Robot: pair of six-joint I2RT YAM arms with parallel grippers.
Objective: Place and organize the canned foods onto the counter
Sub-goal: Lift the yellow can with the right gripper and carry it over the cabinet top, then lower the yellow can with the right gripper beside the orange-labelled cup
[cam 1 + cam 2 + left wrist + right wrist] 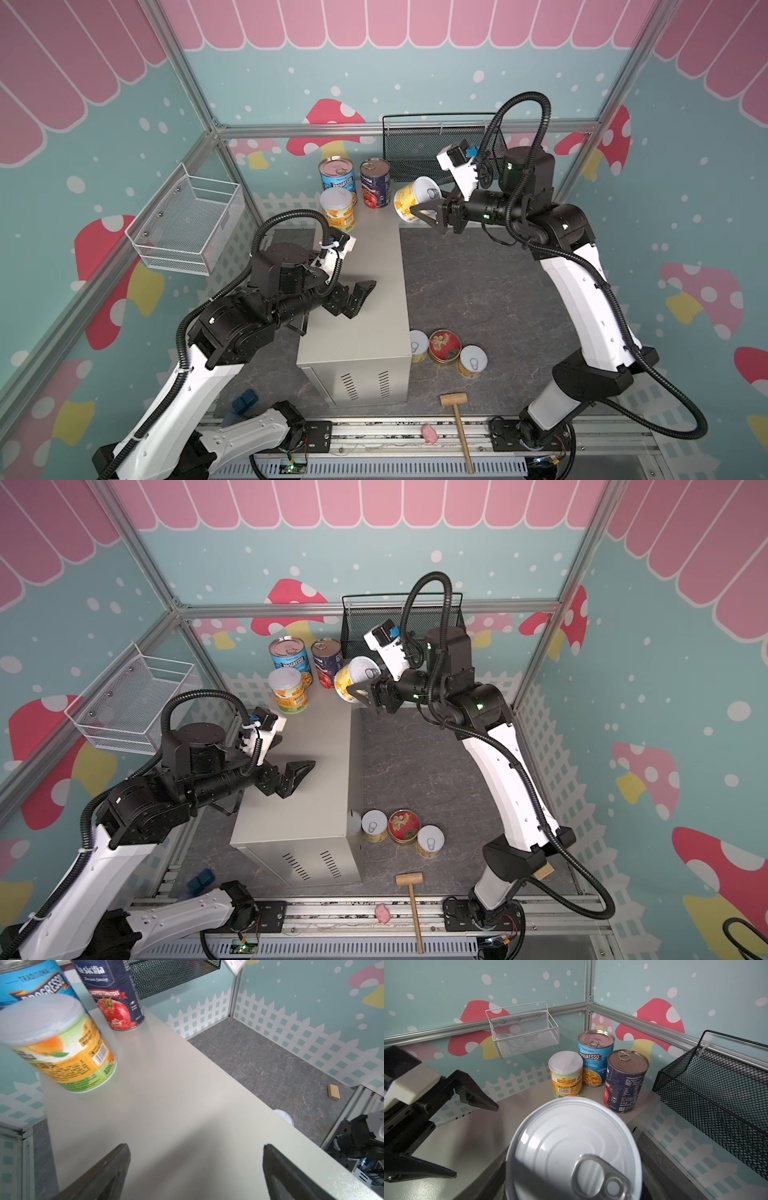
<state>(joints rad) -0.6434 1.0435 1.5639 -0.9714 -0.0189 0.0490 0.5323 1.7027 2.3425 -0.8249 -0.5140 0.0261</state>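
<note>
The beige counter [361, 332] carries a light-blue Progresso can [337, 176], a navy can [375, 183] and a short yellow can [337, 210], all upright at its far end. My right gripper [430, 216] is shut on another yellow can [413, 197], held tilted in the air by the counter's far right edge; its pale pull-tab top [571, 1147] fills the right wrist view. My left gripper [363, 299] hangs open and empty over the counter's middle [166, 1105]. On the floor right of the counter stand two yellow cans [417, 345] [472, 361] and a red-lidded tin [444, 347].
A black mesh basket [436, 145] hangs on the back wall just behind the right arm. A white wire basket [187, 224] is on the left wall. A wooden mallet [457, 419], a pink toy [429, 433] and a blue block [245, 403] lie near the front rail.
</note>
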